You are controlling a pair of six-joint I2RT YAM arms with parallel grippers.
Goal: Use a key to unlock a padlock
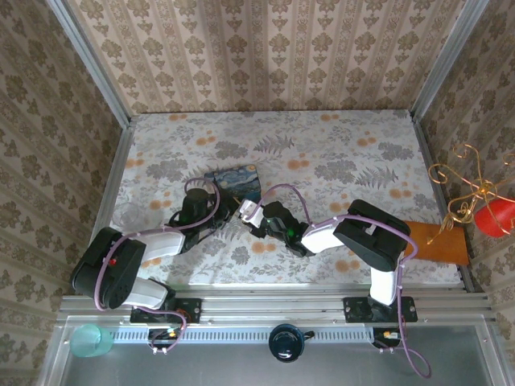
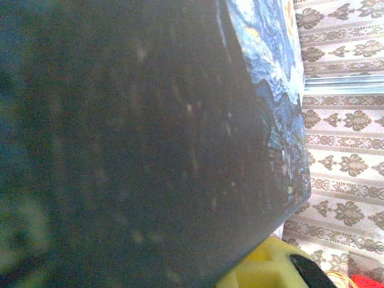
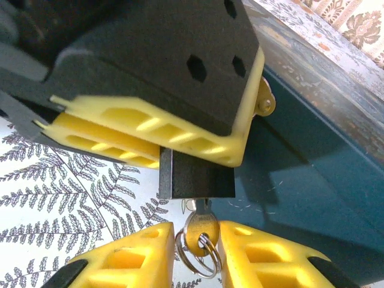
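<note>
In the right wrist view the padlock [image 3: 195, 177], a small black block, hangs beside the blue painted tin [image 3: 312, 180]. My left gripper [image 3: 162, 150] is shut on the padlock's upper part, and its yellow fingers hide the shackle. The key [image 3: 201, 231] sits in the padlock's underside, with a wire ring through its head. My right gripper [image 3: 198, 252] is part open, with its fingers on either side of the key. From above, both grippers meet in front of the tin [image 1: 233, 183]. The left wrist view looks along the tin [image 2: 150, 132], past a yellow finger [image 2: 264, 273].
A curly gold wire stand [image 1: 463, 193] and a red cup [image 1: 495, 215] stand at the right wall. A brown board [image 1: 442, 241] lies near them. A teal cup [image 1: 90, 339] and a dark mug [image 1: 286, 342] sit on the front rail.
</note>
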